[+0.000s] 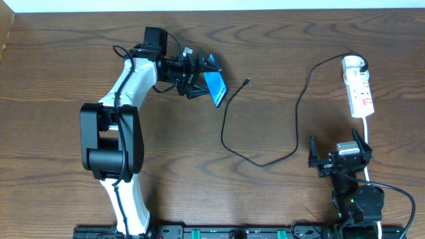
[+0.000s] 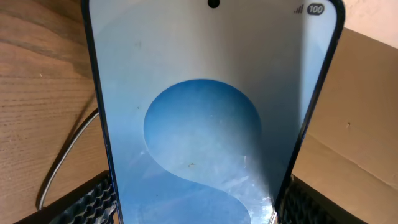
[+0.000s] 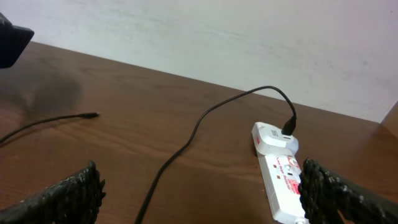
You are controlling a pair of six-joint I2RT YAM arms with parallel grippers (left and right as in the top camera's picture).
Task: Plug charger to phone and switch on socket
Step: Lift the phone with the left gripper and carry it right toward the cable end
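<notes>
Overhead view is showing the left gripper [image 1: 198, 78] clamping the phone [image 1: 216, 89] by its 2 long edges and holding it tilted above the table [image 1: 66, 53]. The charger [image 1: 265, 163] is lying loose to the right. Its small black connector tip [image 1: 246, 81] is resting just beyond the phone's right edge, near it but not touching. From there the cable is looping down, across and back up to the white plug [image 1: 354, 63], which is sitting in the far end of the socket [image 1: 362, 96].

The left arm is clearly the nearer one to the tip. The right gripper [image 1: 337, 154] is hanging with its fingers spread wide and nothing between them, just below the socket, whose long axis is running away from it.

Left wrist view is showing the screen filling the picture, pale blue with a darker blue curve, and the battery reading 100. The status bar end is pointing away from the fingers [image 2: 93, 199], so the charging port is probably lying at the end away from the wrist, out of sight. That is likely making the meeting of tip and port awkward.

Right wrist view is showing red marks on the socket, but I cannot tell whether it is switched on.
</notes>
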